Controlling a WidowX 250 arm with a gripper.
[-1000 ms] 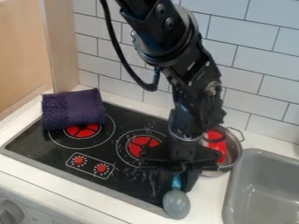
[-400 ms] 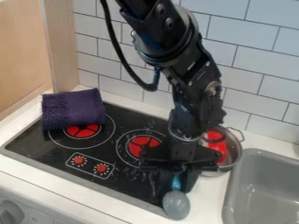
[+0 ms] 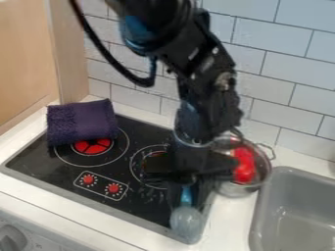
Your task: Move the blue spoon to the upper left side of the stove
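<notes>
Blue spoon (image 3: 186, 221) is projecting bowl-first over the near right corner of the stove (image 3: 44, 162), its handle apparently being pinched by the nearly closed gripper (image 3: 188, 193), its long axis pointing frontward, away from the upper-left goal.

I see a kitchen, maybe toy one | stove (image 3: 40, 162) with red burners | grey sink (image 3: 277, 173) | tiled wall (image 3: 282, 61)

Stove (image 3: 39, 159): you get no readable words or numbers, just tick marks around the two red dials (image 3: 88, 179).
White front panel (image 3: 49, 233): you face faint marks near the grey knob (image 3: 11, 238), too small to read.
Arm (image 3: 204, 73): your pale marks blur, unreadable.
</notes>
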